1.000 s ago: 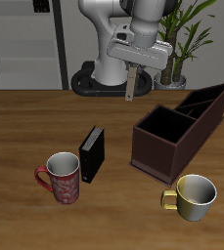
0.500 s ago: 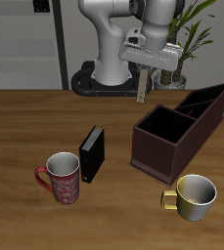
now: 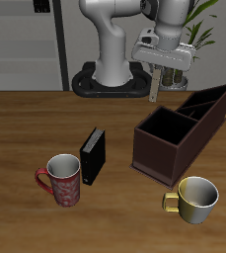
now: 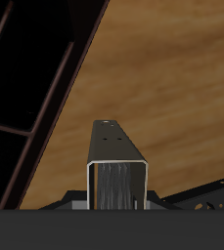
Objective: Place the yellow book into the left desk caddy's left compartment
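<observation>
The yellow book (image 3: pixel 156 86) hangs upright in the air, pinched by its upper end in the claw (image 3: pixel 158 67), with its lower end clear of the worktop (image 3: pixel 26 128). It is a thin grey-tan slab, seen edge-on from the exterior view. In the wrist view the yellow book (image 4: pixel 116 166) juts out from between the fingers, its page edge facing the camera and its length pointing away over the wood.

The book hangs toward the back of the worktop, near the left desk caddy (image 3: pixel 182 130) but not yet over it. The caddy is a long dark maroon box running at a slant. Its left compartment (image 3: pixel 211 102), the section with taller sloping walls, lies farther back; the lower square section is nearer the front edge. The wrist view shows the caddy's dark interior and thin walls (image 4: pixel 30 73) beside the book.

Farther out, a black book (image 3: pixel 93 155) stands on edge near the middle of the worktop. A red patterned mug (image 3: pixel 61 179) sits beside it toward the front, and a yellow mug (image 3: pixel 194 199) stands just in front of the caddy's square end.
</observation>
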